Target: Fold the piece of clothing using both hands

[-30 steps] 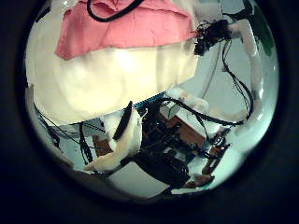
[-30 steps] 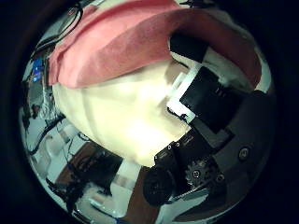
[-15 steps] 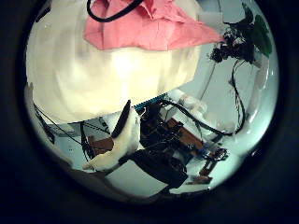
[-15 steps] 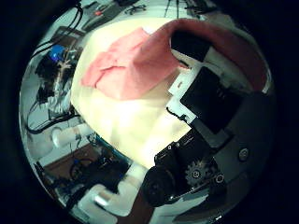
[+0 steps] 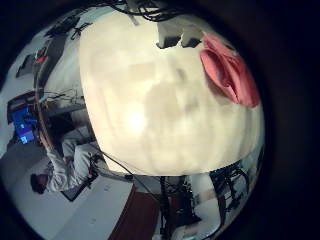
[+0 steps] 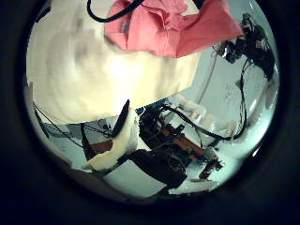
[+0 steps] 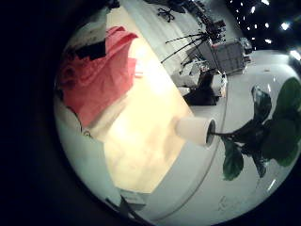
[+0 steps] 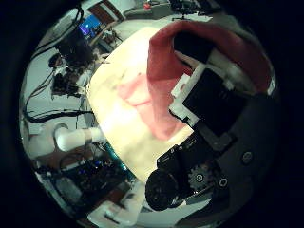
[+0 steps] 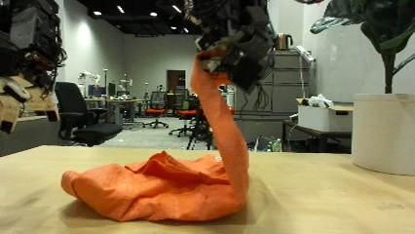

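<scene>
Above the wooden table [image 9: 324, 210], my right hand [image 9: 231, 44] is pinching one end of the orange garment [image 9: 163, 185], lifting a strip while the rest is lying heaped on the wood. My left hand [image 9: 26, 58] is hanging empty, fingers relaxed. My right little-finger camera and the outside camera are showing a white pot [image 7: 195, 130] beside the table.
</scene>
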`<state>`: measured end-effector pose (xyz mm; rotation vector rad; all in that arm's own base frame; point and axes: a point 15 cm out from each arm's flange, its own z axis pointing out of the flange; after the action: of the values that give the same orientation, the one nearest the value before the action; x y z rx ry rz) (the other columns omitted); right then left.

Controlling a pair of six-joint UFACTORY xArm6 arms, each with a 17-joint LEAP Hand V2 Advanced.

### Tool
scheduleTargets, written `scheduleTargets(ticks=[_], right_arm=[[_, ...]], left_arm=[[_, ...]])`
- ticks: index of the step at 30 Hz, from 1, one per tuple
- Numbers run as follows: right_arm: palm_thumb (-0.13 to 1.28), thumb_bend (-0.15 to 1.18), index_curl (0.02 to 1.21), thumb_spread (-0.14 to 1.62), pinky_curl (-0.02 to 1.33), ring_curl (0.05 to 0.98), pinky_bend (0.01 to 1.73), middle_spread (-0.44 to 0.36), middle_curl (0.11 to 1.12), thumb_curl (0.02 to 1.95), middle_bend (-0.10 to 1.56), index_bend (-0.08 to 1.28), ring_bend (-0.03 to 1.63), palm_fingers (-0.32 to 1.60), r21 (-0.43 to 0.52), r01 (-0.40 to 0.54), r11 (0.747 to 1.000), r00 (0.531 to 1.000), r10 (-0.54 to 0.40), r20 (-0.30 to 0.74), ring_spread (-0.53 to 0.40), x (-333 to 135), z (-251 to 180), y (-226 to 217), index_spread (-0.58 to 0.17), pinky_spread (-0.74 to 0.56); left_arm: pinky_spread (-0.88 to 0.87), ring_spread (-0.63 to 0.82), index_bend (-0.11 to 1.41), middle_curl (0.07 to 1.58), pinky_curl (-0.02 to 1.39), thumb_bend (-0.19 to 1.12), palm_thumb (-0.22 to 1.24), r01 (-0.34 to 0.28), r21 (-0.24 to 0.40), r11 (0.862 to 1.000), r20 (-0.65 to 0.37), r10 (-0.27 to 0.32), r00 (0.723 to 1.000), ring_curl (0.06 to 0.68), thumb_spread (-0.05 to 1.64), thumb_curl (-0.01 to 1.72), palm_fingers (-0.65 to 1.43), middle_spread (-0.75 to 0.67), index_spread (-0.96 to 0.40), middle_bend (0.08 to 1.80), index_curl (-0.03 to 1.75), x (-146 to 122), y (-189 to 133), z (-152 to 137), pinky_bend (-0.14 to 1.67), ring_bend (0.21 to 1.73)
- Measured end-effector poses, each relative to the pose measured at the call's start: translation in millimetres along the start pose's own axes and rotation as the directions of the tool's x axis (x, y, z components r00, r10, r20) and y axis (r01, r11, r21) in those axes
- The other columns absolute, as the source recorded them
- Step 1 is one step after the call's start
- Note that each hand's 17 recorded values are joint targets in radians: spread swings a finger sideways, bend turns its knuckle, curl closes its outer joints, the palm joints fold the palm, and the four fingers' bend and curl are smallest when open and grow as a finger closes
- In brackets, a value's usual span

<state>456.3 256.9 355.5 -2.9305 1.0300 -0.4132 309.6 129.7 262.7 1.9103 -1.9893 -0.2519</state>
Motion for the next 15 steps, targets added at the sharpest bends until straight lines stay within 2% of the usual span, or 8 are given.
scheduleTargets(ticks=[2, 7, 10, 13, 15], right_arm=[[1.08, -0.01, 0.76, 1.04, 0.56, 0.547, 1.12, -0.117, 0.65, 0.68, 1.23, 1.05, 1.33, 1.24, 0.008, 0.032, 0.999, 0.999, -0.032, 0.010, -0.201, -18, 3, -20, -0.243, -0.44], [1.07, -0.01, 0.75, 1.04, 0.55, 0.542, 1.12, -0.116, 0.65, 0.69, 1.23, 1.05, 1.33, 1.24, -0.001, 0.089, 0.996, 0.996, -0.089, 0.029, -0.200, -51, 23, -57, -0.243, -0.44], [1.07, -0.01, 0.75, 1.04, 0.55, 0.540, 1.12, -0.116, 0.65, 0.69, 1.23, 1.05, 1.34, 1.24, 0.027, 0.101, 0.995, 0.994, -0.102, 0.041, -0.199, -62, 18, -81, -0.243, -0.44], [1.07, -0.01, 0.75, 1.04, 0.55, 0.537, 1.12, -0.120, 0.65, 0.70, 1.23, 1.05, 1.34, 1.24, 0.013, 0.125, 0.992, 0.990, -0.125, 0.071, -0.199, -83, 34, -90, -0.243, -0.44], [1.07, -0.01, 0.75, 1.04, 0.55, 0.536, 1.12, -0.121, 0.65, 0.70, 1.23, 1.05, 1.34, 1.24, 0.001, 0.150, 0.989, 0.984, -0.149, 0.097, -0.198, -105, 45, -96, -0.243, -0.44]], left_arm=[[0.45, 0.50, 0.16, 0.28, 0.32, -0.02, 0.46, 0.012, 0.008, 1.000, -0.008, -0.012, 1.000, 0.234, 1.17, 0.28, -0.02, 0.29, 0.15, 0.18, 0.29, -7, 3, -1, 0.36, 0.43], [0.45, 0.50, 0.16, 0.28, 0.32, -0.02, 0.46, 0.024, 0.009, 1.000, -0.038, -0.023, 0.999, 0.235, 1.17, 0.27, -0.01, 0.29, 0.14, 0.18, 0.29, -3, 6, -1, 0.36, 0.43], [0.45, 0.50, 0.16, 0.28, 0.32, -0.02, 0.46, 0.033, 0.027, 0.999, -0.049, -0.032, 0.998, 0.234, 1.17, 0.27, -0.02, 0.29, 0.14, 0.18, 0.29, -9, 10, -6, 0.36, 0.43], [0.45, 0.50, 0.16, 0.28, 0.32, -0.02, 0.46, 0.043, 0.020, 0.999, -0.053, -0.041, 0.998, 0.234, 1.17, 0.27, -0.02, 0.29, 0.14, 0.18, 0.29, -4, 8, -3, 0.36, 0.43], [0.45, 0.50, 0.16, 0.28, 0.32, -0.02, 0.46, 0.049, 0.025, 0.998, -0.060, -0.048, 0.997, 0.234, 1.17, 0.27, -0.02, 0.29, 0.14, 0.18, 0.29, -11, 9, -3, 0.36, 0.43]])
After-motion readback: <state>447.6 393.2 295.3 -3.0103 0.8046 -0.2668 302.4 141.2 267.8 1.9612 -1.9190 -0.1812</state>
